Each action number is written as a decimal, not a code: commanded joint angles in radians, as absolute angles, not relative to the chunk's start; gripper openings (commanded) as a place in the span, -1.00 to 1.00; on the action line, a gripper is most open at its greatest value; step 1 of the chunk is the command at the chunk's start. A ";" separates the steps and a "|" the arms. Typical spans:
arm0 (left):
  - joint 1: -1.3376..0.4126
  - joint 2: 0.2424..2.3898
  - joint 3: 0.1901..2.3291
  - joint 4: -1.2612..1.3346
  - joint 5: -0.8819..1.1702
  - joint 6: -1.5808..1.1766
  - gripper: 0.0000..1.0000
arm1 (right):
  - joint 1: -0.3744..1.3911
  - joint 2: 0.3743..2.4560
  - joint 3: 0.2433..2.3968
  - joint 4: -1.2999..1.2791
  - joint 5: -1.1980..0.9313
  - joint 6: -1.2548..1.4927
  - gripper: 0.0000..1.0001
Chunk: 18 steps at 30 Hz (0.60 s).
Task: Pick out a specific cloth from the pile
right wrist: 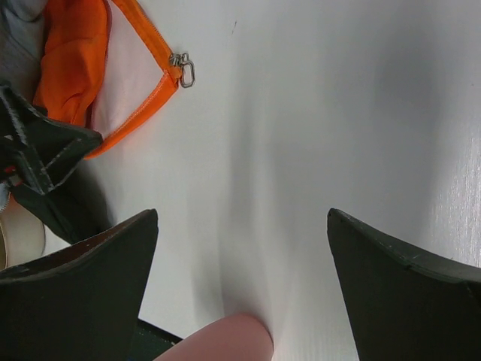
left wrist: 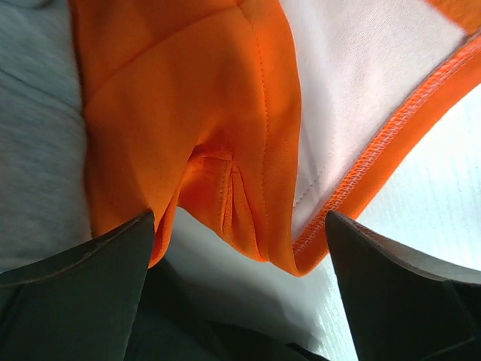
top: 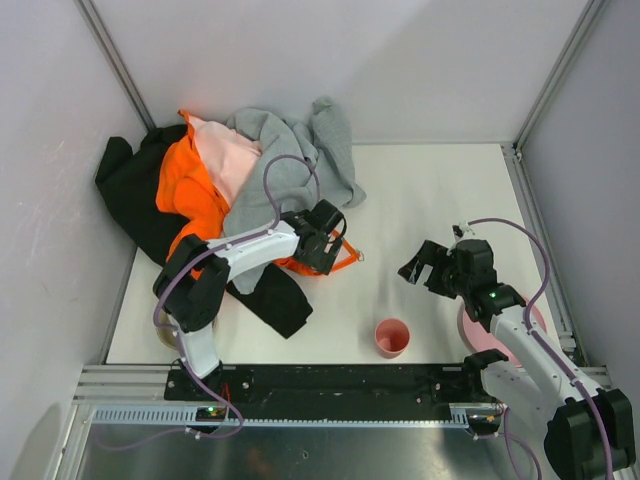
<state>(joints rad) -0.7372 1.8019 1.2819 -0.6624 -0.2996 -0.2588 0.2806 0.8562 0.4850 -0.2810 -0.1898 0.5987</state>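
While both sets of jaws stand wide and hold nothing, I log the left gripper (left wrist: 240, 226) low over the seamed hem of an orange garment (left wrist: 188, 113) at the near right edge of the pile (top: 300, 150). The right gripper (top: 425, 265) hangs over bare table (top: 430, 190), well apart from the heap. The cup (top: 392, 337) stands near it and the plate (top: 535, 318) lies under its arm. The cloth (top: 278, 298) lies flat at the pile's near edge, below the left forearm. I cannot tell whether it joins the larger black garment (top: 130, 185).
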 commanded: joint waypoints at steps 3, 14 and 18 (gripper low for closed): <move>-0.739 1.829 1.243 -0.621 -0.324 -0.260 0.99 | 0.286 0.846 0.530 -0.288 -0.172 0.581 0.99; -0.773 1.763 1.191 -0.620 -0.490 -0.278 -0.47 | 0.286 0.879 0.531 -0.274 -0.180 0.584 0.99; -0.777 1.699 1.195 -0.623 -0.542 -0.270 -0.68 | 0.288 0.893 0.531 -0.265 -0.185 0.587 0.99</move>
